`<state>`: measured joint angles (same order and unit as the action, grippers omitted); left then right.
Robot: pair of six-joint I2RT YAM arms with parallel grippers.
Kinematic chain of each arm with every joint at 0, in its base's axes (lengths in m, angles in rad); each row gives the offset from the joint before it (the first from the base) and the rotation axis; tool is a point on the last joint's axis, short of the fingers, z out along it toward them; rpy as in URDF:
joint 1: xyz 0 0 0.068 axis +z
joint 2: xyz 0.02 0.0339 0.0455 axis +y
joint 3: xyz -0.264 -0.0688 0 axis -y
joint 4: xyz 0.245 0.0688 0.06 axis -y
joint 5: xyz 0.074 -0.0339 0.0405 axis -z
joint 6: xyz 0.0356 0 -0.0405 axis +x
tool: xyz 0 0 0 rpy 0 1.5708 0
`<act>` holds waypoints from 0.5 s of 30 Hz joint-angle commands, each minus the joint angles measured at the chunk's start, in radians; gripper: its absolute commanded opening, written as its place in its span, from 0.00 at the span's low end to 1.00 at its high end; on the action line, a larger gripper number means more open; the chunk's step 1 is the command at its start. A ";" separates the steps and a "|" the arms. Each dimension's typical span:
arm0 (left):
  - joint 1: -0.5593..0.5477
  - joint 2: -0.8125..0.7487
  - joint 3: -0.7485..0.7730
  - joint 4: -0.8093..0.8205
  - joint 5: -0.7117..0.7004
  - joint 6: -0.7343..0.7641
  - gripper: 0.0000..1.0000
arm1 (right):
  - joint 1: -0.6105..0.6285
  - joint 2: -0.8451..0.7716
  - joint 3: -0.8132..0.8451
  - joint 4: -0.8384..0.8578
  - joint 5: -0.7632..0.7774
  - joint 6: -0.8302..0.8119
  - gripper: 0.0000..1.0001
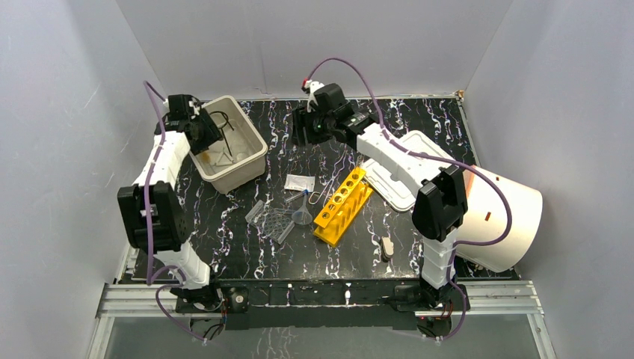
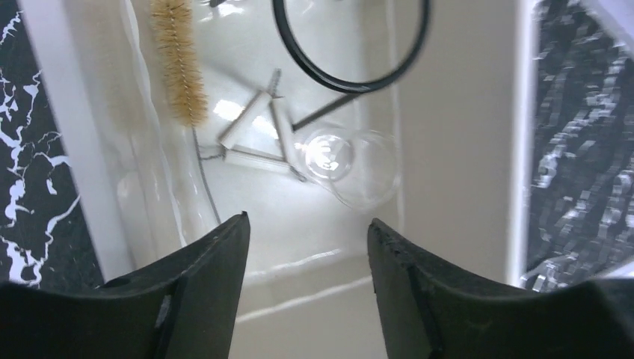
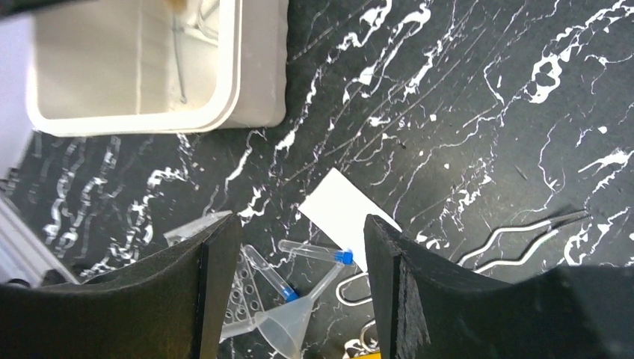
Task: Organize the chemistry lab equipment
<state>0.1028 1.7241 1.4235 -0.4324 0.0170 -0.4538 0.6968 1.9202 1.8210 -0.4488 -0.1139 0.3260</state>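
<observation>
My left gripper (image 1: 202, 131) (image 2: 306, 221) hangs open over the beige bin (image 1: 254, 149) with nothing between its fingers. Below it in the bin lie a black wire loop (image 2: 336, 81), a bristle brush (image 2: 178, 60), a wire triangle (image 2: 254, 134) and a small clear glass dish (image 2: 359, 164). My right gripper (image 1: 305, 127) (image 3: 301, 221) is open above the table's far middle, holding nothing. Under it lie a clear funnel (image 3: 288, 325), two blue-capped tubes (image 3: 314, 252), a white card (image 3: 348, 217) and metal tweezers (image 3: 523, 239). The yellow tube rack (image 1: 342, 206) and clear ridged tray (image 1: 271, 221) sit mid-table.
The bin's white slotted lid (image 1: 400, 176) lies right of the rack, partly under the right arm. A big white cylinder (image 1: 508, 217) lies on its side at the right edge. A small beige piece (image 1: 386, 247) rests near the front right.
</observation>
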 commanded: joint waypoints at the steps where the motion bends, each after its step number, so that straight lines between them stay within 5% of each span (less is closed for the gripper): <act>1: -0.003 -0.154 0.030 -0.065 0.098 -0.012 0.61 | 0.058 0.017 -0.016 -0.073 0.160 -0.081 0.70; 8: -0.022 -0.273 0.036 -0.085 0.297 0.025 0.81 | 0.083 0.063 -0.053 -0.127 0.192 -0.053 0.71; 15: -0.080 -0.328 0.072 -0.074 0.470 0.087 0.89 | 0.079 0.174 0.035 -0.230 0.230 -0.044 0.71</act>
<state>0.0597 1.4532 1.4494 -0.4953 0.3359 -0.4194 0.7841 2.0502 1.7756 -0.6075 0.0631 0.2821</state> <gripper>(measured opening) 0.878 0.711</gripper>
